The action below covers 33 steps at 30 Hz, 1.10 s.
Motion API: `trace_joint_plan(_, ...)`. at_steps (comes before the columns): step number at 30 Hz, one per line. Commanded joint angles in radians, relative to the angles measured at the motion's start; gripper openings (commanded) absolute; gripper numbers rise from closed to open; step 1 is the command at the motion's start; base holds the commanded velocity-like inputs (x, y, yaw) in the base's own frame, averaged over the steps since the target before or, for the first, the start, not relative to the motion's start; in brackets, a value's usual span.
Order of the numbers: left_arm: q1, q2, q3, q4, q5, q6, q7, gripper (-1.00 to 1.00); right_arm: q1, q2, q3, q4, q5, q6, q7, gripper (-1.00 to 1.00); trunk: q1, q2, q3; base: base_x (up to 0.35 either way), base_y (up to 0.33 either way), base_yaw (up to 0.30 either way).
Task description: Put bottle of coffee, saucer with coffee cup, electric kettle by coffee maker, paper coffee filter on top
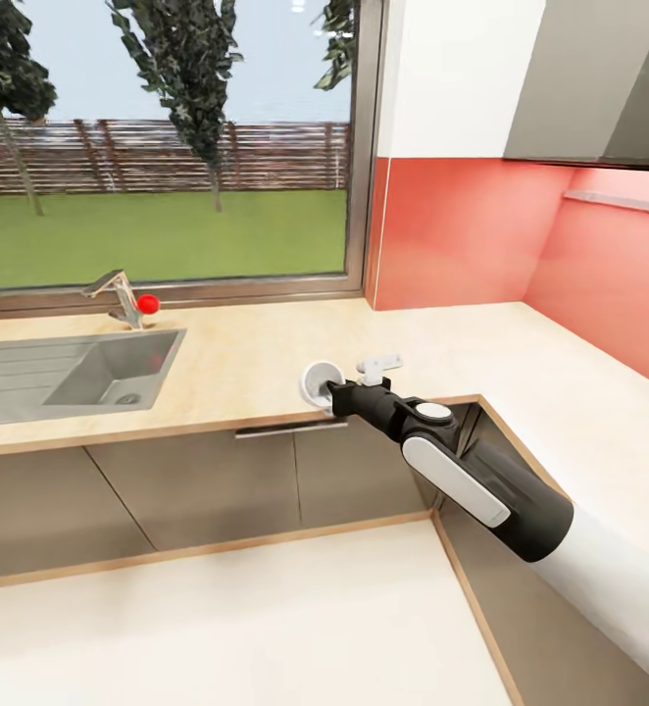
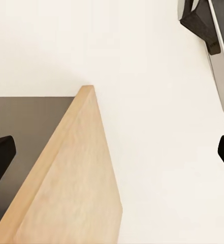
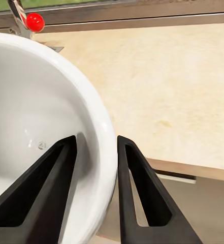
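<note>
Coffee cup (image 1: 320,380) hangs tipped on its side above the kitchen countertop (image 1: 266,353) front edge, its wall pinched between the right gripper (image 3: 95,152) fingers (one inside, one outside). That thin-rim pinch could slip, dropping it floorward.

Even, bright, rendered daylight from the window (image 1: 168,147). Soft faint shadows under the countertop (image 1: 266,353) edge. No glare. Slight softness throughout; close wrist views mildly blurred.
</note>
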Motion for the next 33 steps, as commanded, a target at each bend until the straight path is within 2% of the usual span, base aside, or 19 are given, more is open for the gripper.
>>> trace_joint_plan(1, -0.001, 0.000, 0.008, 0.002, -0.008, -0.006, 0.003, 1.00, -0.002, -0.001, 0.002, -0.002, -0.008, 0.000, -0.009, -1.00, 0.000, -0.001, 0.000, 0.000, 0.000, 0.000)
trace_joint_plan(14, -0.002, 0.000, 0.008, 0.002, -0.008, -0.006, 0.003, 1.00, -0.002, 0.000, 0.003, 0.000, -0.008, 0.000, -0.008, -1.00, 0.000, -0.001, 0.021, 0.000, 0.000, 0.000)
trace_joint_plan(17, -0.002, 0.000, 0.008, 0.001, -0.009, -0.007, 0.003, 1.00, -0.002, 0.001, 0.019, 0.000, -0.009, -0.001, -0.008, -1.00, 0.000, -0.001, 0.026, 0.000, 0.000, 0.000)
trace_joint_plan(21, -0.003, 0.000, 0.007, 0.001, -0.010, -0.008, 0.002, 1.00, 0.000, 0.002, 0.114, 0.011, -0.010, -0.003, -0.009, -1.00, 0.000, -0.001, 0.032, 0.000, 0.000, 0.000)
trace_joint_plan(22, -0.004, 0.000, 0.006, 0.000, -0.011, -0.009, 0.001, 1.00, 0.002, 0.004, 0.162, 0.014, -0.010, -0.005, -0.010, -1.00, 0.000, -0.001, 0.033, 0.000, 0.000, 0.000)
trace_joint_plan(27, -0.004, 0.000, 0.006, -0.002, -0.014, -0.010, 0.001, 1.00, 0.015, 0.002, 0.271, 0.013, -0.011, -0.053, -0.013, -1.00, 0.000, -0.001, 0.041, 0.000, 0.000, 0.000)
trace_joint_plan(30, -0.004, 0.000, 0.004, -0.024, -0.015, -0.012, 0.001, 1.00, 0.044, 0.000, 0.309, 0.012, -0.014, -0.066, -0.013, -1.00, 0.000, -0.001, 0.046, 0.000, 0.000, 0.000)
trace_joint_plan(33, -0.004, 0.000, 0.003, -0.030, -0.016, -0.012, 0.000, 1.00, 0.083, 0.000, 0.322, 0.012, -0.016, -0.068, -0.013, -1.00, 0.000, -0.001, 0.051, 0.000, 0.000, 0.000)
